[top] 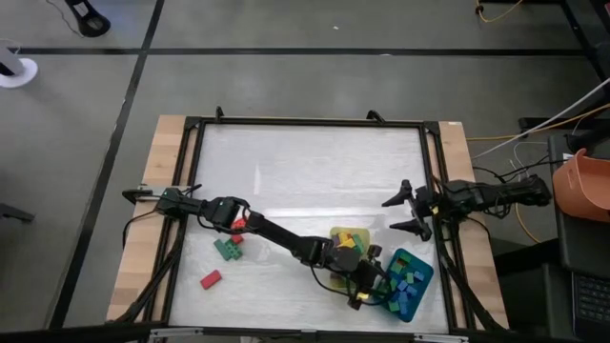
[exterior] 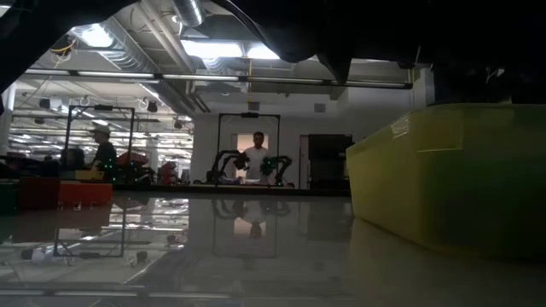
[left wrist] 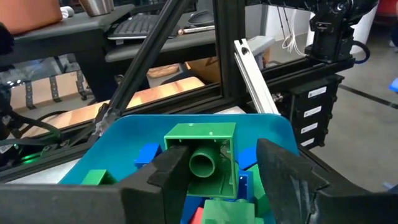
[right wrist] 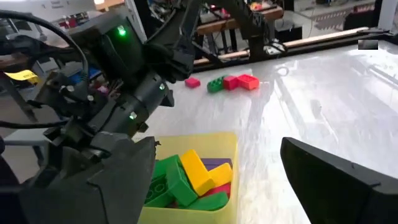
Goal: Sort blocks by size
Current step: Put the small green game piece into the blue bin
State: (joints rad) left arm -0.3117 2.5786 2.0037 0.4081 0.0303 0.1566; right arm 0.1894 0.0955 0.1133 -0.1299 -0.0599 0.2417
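Observation:
My left gripper (top: 367, 288) hangs open over the teal tray (top: 419, 286), which holds blue and green blocks. In the left wrist view a green block (left wrist: 202, 158) sits between its fingers (left wrist: 217, 155), hollow underside toward the camera, on top of the other blocks in the tray (left wrist: 124, 134). The yellow tray (top: 335, 232) holds longer green, yellow, red and purple blocks (right wrist: 186, 177). Loose red and green blocks (top: 229, 246) and a pink one (top: 210, 279) lie on the table's left half. My right gripper (top: 396, 213) waits open and empty at the table's right side. My left gripper: one finger (left wrist: 171, 171) stands in front of the green block's side edge (left wrist: 169, 140), and I cannot tell whether it touches. The other finger (left wrist: 280, 168) stands apart from the block, with blue blocks showing in the gap. The fingers point nearly level over the teal tray.
The two trays stand side by side near the table's near right corner. A black frame (top: 305, 121) runs around the white table top. The low view shows the yellow tray's wall (exterior: 452, 179) close by and people (exterior: 256, 158) in the room beyond.

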